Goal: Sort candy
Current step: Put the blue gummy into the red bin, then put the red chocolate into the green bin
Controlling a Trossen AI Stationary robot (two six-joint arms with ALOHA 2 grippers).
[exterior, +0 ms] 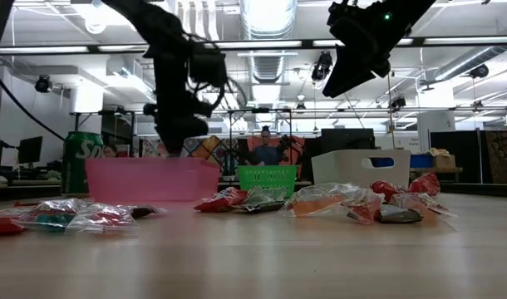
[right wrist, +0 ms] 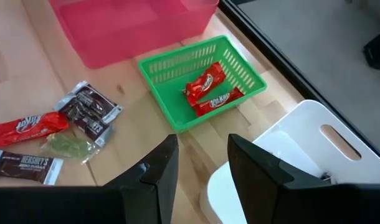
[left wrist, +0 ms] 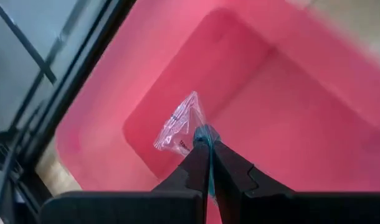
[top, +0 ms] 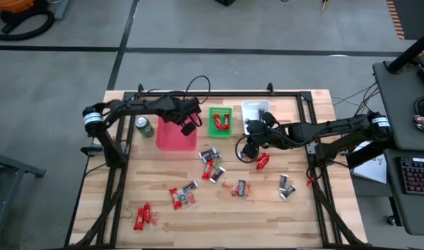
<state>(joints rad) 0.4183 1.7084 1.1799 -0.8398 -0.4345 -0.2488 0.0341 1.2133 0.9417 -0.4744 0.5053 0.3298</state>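
Your left arm reaches in from the left edge of the high view, elbow bent, wrist tipped down over the translucent pink plastic bin (top: pixel 176 136) at upper centre. Left pincer (left wrist: pixel 205 142) is clenched, its dark fingers pressed together on a clear-wrapped candy (left wrist: pixel 181 126) with a bit of teal at the tips, hanging just inside the bin's mouth.

Your right arm stretches in from the right edge, long and nearly flat, wrist ending just right of centre. Right pincer (right wrist: pixel 199 155) is released, fingers apart with nothing between them, hovering above the bare wooden tabletop (top: pixel 267 208) between the green mesh basket (right wrist: pixel 157 70) and the white plastic bin (right wrist: pixel 302 134).

Two red-wrapped candy bars (right wrist: pixel 209 90) lie in the green basket. Beside that basket in the right wrist view you have dark-wrapped chocolate bars (right wrist: pixel 90 111) and a red-wrapped candy (right wrist: pixel 28 129) on the wood. The rest of the loose candy (top: pixel 212 170) is scattered across the middle and lower part of the high view. A green drink can (top: pixel 143 128) stands just left of the pink bin.
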